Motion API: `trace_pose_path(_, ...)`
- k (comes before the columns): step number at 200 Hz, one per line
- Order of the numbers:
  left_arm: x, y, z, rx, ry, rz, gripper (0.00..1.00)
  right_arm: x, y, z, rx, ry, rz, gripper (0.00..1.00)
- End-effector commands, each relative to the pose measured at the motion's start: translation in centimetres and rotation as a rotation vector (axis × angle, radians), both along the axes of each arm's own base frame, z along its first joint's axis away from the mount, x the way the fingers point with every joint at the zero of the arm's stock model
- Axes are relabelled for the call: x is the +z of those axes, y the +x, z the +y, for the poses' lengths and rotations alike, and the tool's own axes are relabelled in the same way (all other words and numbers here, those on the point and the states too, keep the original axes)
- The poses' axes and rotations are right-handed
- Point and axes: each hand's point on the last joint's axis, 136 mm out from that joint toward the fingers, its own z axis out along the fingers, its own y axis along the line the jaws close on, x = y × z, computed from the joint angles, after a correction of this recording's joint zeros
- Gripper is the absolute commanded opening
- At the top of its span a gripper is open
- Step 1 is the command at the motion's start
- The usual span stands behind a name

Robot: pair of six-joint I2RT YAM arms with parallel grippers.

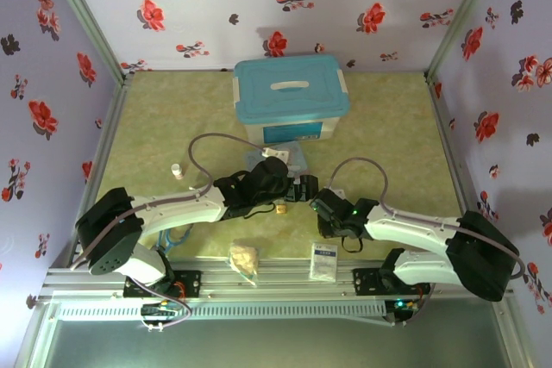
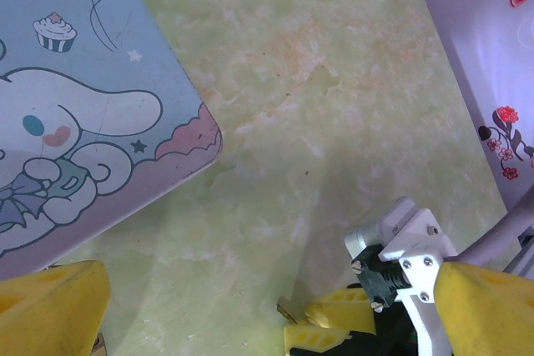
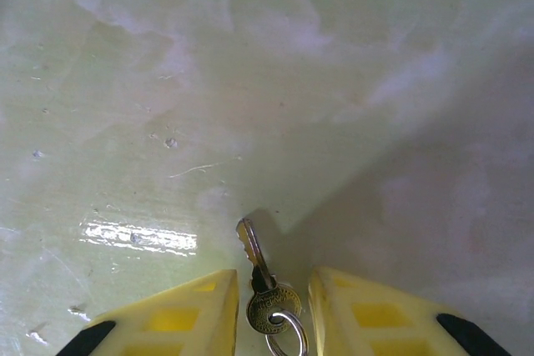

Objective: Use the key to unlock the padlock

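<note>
Key (image 3: 253, 258) sits between the yellow fingers (image 3: 183, 314) of the right gripper (image 3: 273, 289), its head toward the gripper and its blade pointing away over the green table (image 1: 397, 127). The fingers stand close on either side of the head; whether they pinch it cannot be told. Just beside, the small brass padlock (image 1: 280, 208) lies on the table to the left of both grippers' fingers. The left gripper (image 2: 269, 302) is spread wide, holding nothing. Beyond lies a cartoon-print tin (image 2: 83, 122), then a box (image 1: 291, 96) with a blue lid, farthest back.
</note>
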Motion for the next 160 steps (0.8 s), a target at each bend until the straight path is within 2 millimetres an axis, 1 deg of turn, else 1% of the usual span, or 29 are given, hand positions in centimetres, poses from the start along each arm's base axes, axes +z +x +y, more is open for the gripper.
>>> trace_pose_path(1,0.4,0.0,-0.4,0.004,-0.03,-0.005,1.0,-1.2,-2.2,-2.2,-0.009,-0.095,0.08,0.3)
trace_pose_path(13,0.5,0.0,-0.3,0.002,-0.031,-0.005,1.0,-1.0,-2.3,-2.0,0.001,-0.102,0.081,0.29)
trace_pose_path(23,0.6,-0.1,-0.2,0.003,-0.033,-0.007,1.0,-0.8,-2.4,-1.9,0.01,-0.107,0.083,0.26)
trace_pose_path(32,0.7,-0.1,-0.1,0.005,-0.035,-0.009,1.0,-0.7,-2.3,-1.8,0.013,-0.112,0.079,0.26)
trace_pose_path(57,0.8,-0.1,0.1,0.011,-0.038,-0.013,1.0,-1.5,-2.6,-2.0,0.009,-0.12,0.091,0.24)
trace_pose_path(83,0.9,0.1,0.3,0.022,-0.048,-0.018,1.0,-2.1,-2.4,-1.8,0.021,-0.117,0.082,0.17)
trace_pose_path(96,0.8,0.1,0.4,0.028,-0.043,-0.021,1.0,-1.6,-1.8,-1.2,0.035,-0.101,0.057,0.15)
trace_pose_path(115,0.9,0.4,0.7,0.04,-0.047,-0.023,1.0,-0.9,-1.1,-1.0,0.029,-0.097,0.026,0.1)
trace_pose_path(133,1.3,0.6,0.7,0.046,-0.061,-0.03,1.0,-0.7,-0.7,-0.8,0.031,-0.087,0.027,0.02)
trace_pose_path(144,1.6,0.7,0.8,0.05,-0.068,-0.035,1.0,-0.6,-0.6,-0.6,0.03,-0.069,0.025,0.0)
trace_pose_path(160,1.8,0.8,0.8,0.052,-0.073,-0.044,1.0,0.1,-0.2,-0.5,0.032,-0.046,0.01,0.0)
